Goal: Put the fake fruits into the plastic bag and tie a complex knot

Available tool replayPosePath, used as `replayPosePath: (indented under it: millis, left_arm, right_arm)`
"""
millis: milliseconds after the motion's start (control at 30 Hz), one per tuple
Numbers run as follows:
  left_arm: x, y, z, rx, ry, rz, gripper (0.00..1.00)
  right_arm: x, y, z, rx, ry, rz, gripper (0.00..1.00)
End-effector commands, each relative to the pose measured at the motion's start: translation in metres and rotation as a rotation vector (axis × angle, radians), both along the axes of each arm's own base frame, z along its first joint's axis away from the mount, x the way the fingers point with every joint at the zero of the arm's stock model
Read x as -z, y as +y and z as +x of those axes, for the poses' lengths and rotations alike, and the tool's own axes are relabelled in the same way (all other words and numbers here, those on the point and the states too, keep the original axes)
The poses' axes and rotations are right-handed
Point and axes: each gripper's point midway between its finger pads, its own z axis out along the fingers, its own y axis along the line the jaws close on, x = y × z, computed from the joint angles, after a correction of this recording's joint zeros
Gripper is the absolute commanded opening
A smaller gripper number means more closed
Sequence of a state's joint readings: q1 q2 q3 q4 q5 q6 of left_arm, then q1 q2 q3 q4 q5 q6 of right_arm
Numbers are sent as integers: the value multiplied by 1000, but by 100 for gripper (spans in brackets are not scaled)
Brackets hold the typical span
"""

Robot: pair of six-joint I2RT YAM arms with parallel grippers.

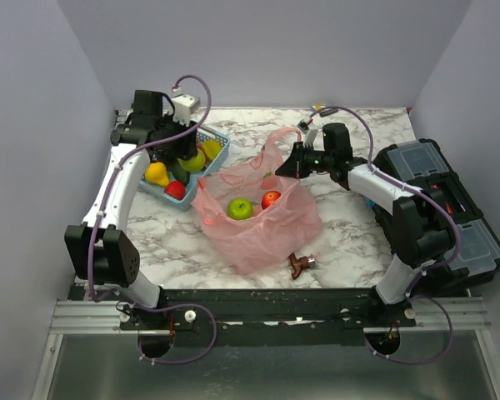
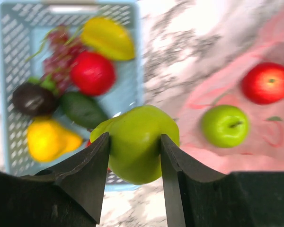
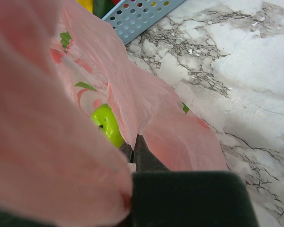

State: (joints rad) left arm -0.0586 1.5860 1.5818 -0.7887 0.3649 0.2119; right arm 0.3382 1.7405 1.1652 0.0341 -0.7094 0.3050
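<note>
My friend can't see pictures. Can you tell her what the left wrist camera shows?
The left gripper grips a green fruit between its two dark fingers, close up in the middle. Behind it on the left is a blue basket holding more fruits. On the right, a green apple and a red apple lie in the pink bag.

Surface (image 1: pixel 350 242): white marble look w/ grey veins. Thin crinkly plastic bag (image 1: pixel 258 237): see-through pink, w/ small green leaf + red prints. Round glossy green apple (image 1: pixel 240 208) & glossy red apple (image 1: pixel 271 199). Lattice plastic basket (image 2: pixel 138 56): light blue. Glossy plastic fruits: yellow star-shaped fruit (image 2: pixel 108 38), round red fruit (image 2: pixel 92 73), dark-red grape bunch (image 2: pixel 59 61), purple-black round fruit (image 2: pixel 32 99), dark green avocado (image 2: pixel 83 109), yellow pear (image 2: pixel 47 139), yellow-green pear-shaped fruit (image 2: pixel 142 123). Left tool (image 2: pixel 135 138) & right tool (image 3: pixel 133 147): black. Lidded plastic toolbox (image 1: pixel 450 208): black, clear lids.
</note>
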Motion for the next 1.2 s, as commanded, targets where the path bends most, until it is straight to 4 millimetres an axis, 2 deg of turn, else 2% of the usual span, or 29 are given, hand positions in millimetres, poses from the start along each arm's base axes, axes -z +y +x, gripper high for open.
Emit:
replayPosePath:
  millis: [0,67,133,267,367,500,633,733,800,900,933,1067,1167]
  left_arm:
    - [-34,-84,-37,258,-66,-123,37]
    - [-38,-116,-56,353,-67,-161,37]
    - [-35,-145,-73,432,-45,-182,37]
    - [-12,-180,-86,512,3,-174,37]
    - [16,-198,-87,538,54,-144,36]
    - [58,-206,-88,533,127,-105,34]
    - [91,-205,-89,508,174,-57,33]
    - [111,-201,-89,491,195,-21,38]
    - [119,-199,-92,491,211,-14,48]
    - [119,-200,-100,513,228,-30,70]
    - [115,-200,-102,518,223,-37,74]
    - [88,-199,-107,520,179,-68,87]
    - [62,-200,-111,519,151,-98,90]
  right_arm:
    - [1,-1,3,-2,1,-2,1]
    - [1,-1,2,-4,1,-2,1]
    - [0,-1,2,-4,0,-3,1]
    - [0,-1,2,-8,2,1,1]
    - [-3,0,1,-10,0,5,1]
    - [-6,0,1,-12,-6,8,1]
    - [-8,0,-1,-16,-8,12,1]
    - [-7,0,-3,-19,-3,14,1]
    - [-6,0,-3,-19,-3,14,1]
    - [-6,0,-4,-19,-1,14,1]
    - [-6,-1,-4,-19,-5,12,1]
    - [-5,-1,-5,-20,-4,9,1]
    - [-4,-1,-5,-18,1,10,1]
